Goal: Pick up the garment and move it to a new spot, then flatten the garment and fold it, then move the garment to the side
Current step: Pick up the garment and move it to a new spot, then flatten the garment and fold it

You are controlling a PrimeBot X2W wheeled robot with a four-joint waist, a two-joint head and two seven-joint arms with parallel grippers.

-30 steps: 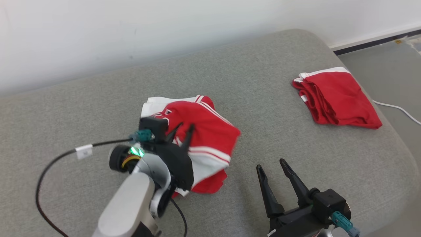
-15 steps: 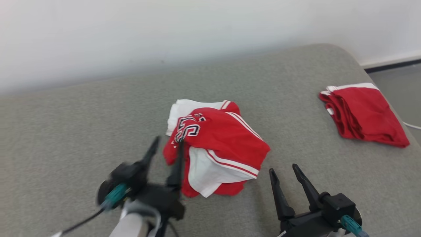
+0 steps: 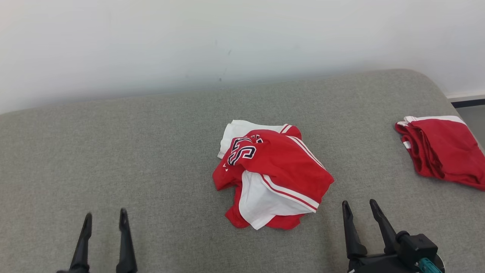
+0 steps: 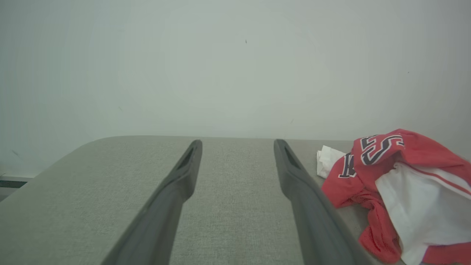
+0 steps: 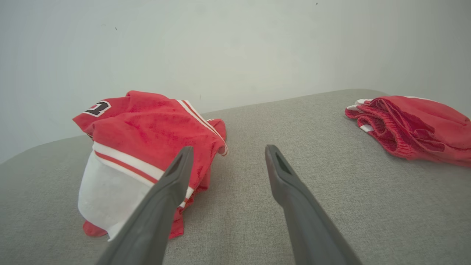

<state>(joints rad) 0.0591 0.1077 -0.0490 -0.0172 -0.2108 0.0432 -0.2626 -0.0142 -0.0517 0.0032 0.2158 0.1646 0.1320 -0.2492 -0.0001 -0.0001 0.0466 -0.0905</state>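
The garment [image 3: 273, 174] is a crumpled red and white jersey with dark lettering, lying in a heap at the middle of the grey cushion [image 3: 151, 151]. It lies at the right in the left wrist view [image 4: 397, 191] and at the left in the right wrist view [image 5: 143, 147]. My left gripper [image 3: 104, 220] stands open low at the left, well clear of the garment, nothing between its fingers. My right gripper [image 3: 360, 206] is open too, just right of the heap's near corner and apart from it. Both show open in their own views, left gripper [image 4: 237, 141] and right gripper [image 5: 227, 148].
A second red garment [image 3: 443, 149] with a white band lies folded at the cushion's right edge, also on the right in the right wrist view [image 5: 412, 125]. A pale wall [image 3: 227, 38] runs behind the cushion. Floor shows past the right corner.
My left gripper let go of the garment, opened and drew back to the lower left. The garment lies as dropped. The camera has swung, shifting the whole picture right and down.
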